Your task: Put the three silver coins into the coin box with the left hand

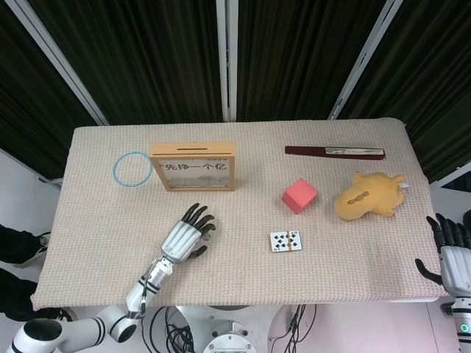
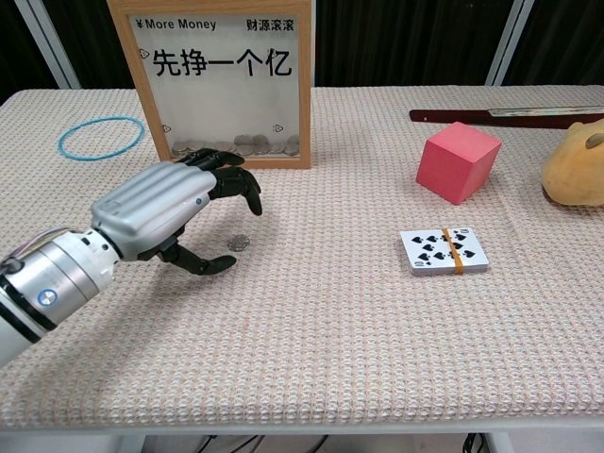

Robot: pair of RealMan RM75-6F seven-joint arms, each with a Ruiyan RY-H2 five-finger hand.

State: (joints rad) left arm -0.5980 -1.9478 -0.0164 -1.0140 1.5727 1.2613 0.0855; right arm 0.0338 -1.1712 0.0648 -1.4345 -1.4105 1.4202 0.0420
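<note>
- My feeds are bright and evenly lit — the light seems diffuse and from above.
- Shadows are soft; I see only a faint one under the left hand [image 2: 160, 212] on the table [image 2: 311, 340].
- The coin box [image 2: 215, 66] pane carries mild glare.
- Focus is sharp in both views — the black curtain stays nearly featureless.

The table [image 2: 377, 359] wears a rough, matt woven cloth. The box [image 2: 212, 80] has a pale wood frame and clear, glossy pane. The left hand [image 2: 170, 212] has smooth silver shells and black fingers [image 2: 241, 184]; the coin [image 2: 238, 243] at its 3 o'clock looks dull metal.
</note>
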